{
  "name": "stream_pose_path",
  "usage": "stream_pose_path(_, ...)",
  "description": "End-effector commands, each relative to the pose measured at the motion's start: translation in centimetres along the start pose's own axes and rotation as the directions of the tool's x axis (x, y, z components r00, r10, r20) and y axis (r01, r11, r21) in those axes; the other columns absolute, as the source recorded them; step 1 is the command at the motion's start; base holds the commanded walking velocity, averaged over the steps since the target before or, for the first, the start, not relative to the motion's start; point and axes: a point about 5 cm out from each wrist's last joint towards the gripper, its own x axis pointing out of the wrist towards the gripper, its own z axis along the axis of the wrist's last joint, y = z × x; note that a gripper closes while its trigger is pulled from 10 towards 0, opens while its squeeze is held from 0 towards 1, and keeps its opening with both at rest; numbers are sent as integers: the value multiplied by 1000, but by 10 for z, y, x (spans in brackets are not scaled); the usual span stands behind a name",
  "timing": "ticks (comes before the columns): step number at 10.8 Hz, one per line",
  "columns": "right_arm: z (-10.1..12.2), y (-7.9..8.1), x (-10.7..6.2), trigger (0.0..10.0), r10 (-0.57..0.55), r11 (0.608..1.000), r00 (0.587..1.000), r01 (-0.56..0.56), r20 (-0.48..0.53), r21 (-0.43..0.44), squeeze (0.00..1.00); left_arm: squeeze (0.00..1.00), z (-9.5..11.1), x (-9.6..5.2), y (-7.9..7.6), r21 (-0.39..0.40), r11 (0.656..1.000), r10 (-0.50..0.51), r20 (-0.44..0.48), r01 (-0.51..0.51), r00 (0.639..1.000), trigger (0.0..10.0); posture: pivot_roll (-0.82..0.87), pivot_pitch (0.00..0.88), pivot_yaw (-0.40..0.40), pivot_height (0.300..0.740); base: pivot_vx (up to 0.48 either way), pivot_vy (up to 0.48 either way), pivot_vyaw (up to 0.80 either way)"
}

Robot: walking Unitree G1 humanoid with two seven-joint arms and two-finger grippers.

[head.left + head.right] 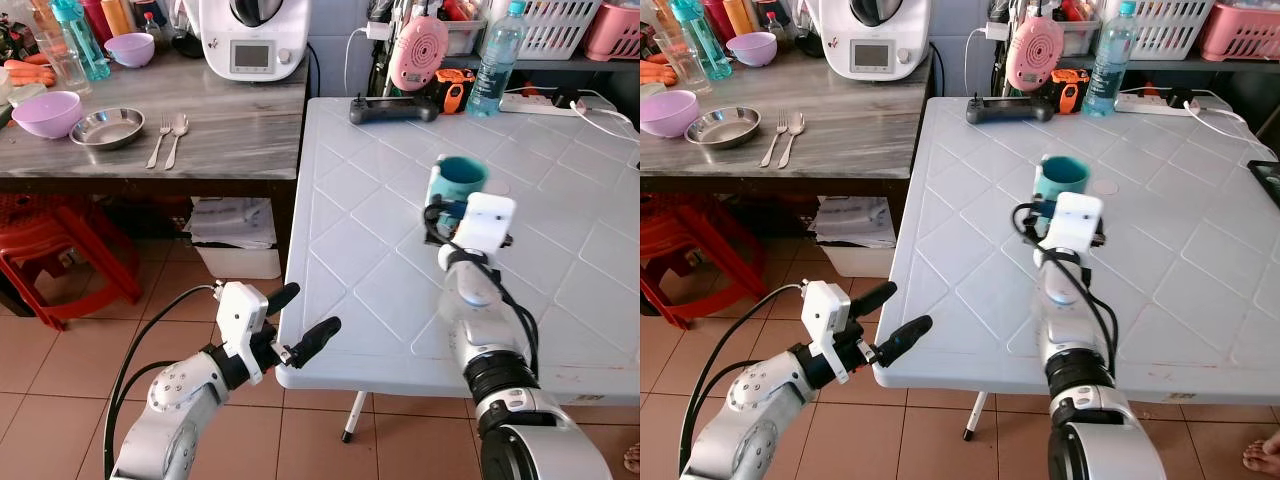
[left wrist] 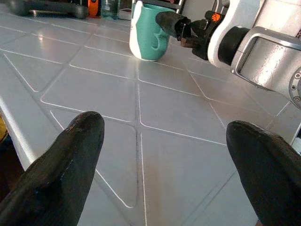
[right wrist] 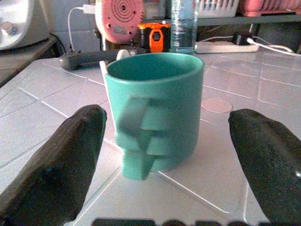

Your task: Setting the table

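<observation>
Teal mug [image 3: 155, 113]: upright on white counter [image 1: 380, 290], handle toward right claw [image 3: 160, 155]. Right claw: fingers spread wide either side of mug, not touching, nothing held. Left claw [image 1: 300, 330]: open, empty, at counter's near edge. Fork and spoon [image 1: 168, 140]: on wooden side counter [image 1: 240, 130], beside steel dish [image 1: 106, 127].

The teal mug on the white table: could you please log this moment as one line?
teal mug: upright on white table, ungripped | right gripper: jaws open either side of mug | left gripper: open at table's near edge
</observation>
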Motion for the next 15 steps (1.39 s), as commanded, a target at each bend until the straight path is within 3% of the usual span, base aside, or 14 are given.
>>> stream_pose_path(1, 12, 8, 4, 10000, 33, 999, 998, -33, 49, -5, 0, 0, 2, 0, 2, 15, 1000, 21, 1, -21, 1000, 10000, 99, 68, 17, 740, 0, 0, 0)
stream_pose_path(4, 14, 10, 7, 10000, 45, 999, 998, -45, 41, -9, 0, 0, 3, 2, 2, 15, 1000, 26, 0, -26, 1000, 10000, 101, 62, 14, 740, 0, 0, 0)
stream_pose_path(7, 0, 10, 10, 10000, 82, 996, 993, -84, -82, -18, 0, 0, 4, 2, 2, 12, 1000, 8, -9, -8, 1000, 10000, 102, 64, 14, 740, 0, 0, 0)
stream_pose_path(10, -3, 8, 13, 10000, 92, 994, 990, -98, -109, -52, 0, 0, 3, 1, 0, 3, 1000, 14, -5, -14, 1000, 10000, 104, 69, 5, 740, 0, 0, 0)
stream_pose_path(11, -3, 3, 14, 3529, 79, 994, 990, -87, -115, -73, 0, 0, 2, 1, 0, -2, 1000, 17, -2, -17, 1000, 10000, 101, 71, 3, 740, 0, 0, 0)
stream_pose_path(12, -4, 1, 15, 0, 76, 993, 990, -85, -116, -76, 0, 0, 2, 2, 0, -3, 1000, 17, -1, -17, 1000, 10000, 101, 71, 3, 740, 0, 0, 0)
stream_pose_path(15, -5, -11, 17, 275, 62, 993, 990, -73, -125, -90, 0, 0, 5, 7, -4, -25, 998, -54, 27, 55, 998, 10000, 82, 68, -1, 740, 0, 0, 0)
